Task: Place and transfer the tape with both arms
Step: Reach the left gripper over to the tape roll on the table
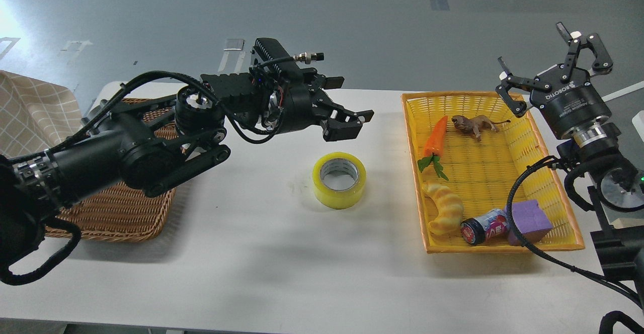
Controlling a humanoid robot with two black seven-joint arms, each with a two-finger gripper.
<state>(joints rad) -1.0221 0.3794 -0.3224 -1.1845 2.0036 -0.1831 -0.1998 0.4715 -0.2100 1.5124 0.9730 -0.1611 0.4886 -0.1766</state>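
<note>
Left gripper (347,103) open, empty; brown basket (115,213) part-hidden.

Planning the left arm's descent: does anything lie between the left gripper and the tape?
No. In the head view the left gripper hovers open above and behind the tape, with only bare white table showing between them.

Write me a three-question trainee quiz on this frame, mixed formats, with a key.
1. True or false: the tape lies inside the yellow basket.
2. Which of these is in the yellow basket? A) carrot toy B) spoon C) mug
3. Fill in: the left gripper hangs above the white table, its fingers ____.

Key
1. False. It stands on the table between the wicker basket and the yellow basket.
2. A
3. Open. The right gripper is open too, holding nothing.
</note>
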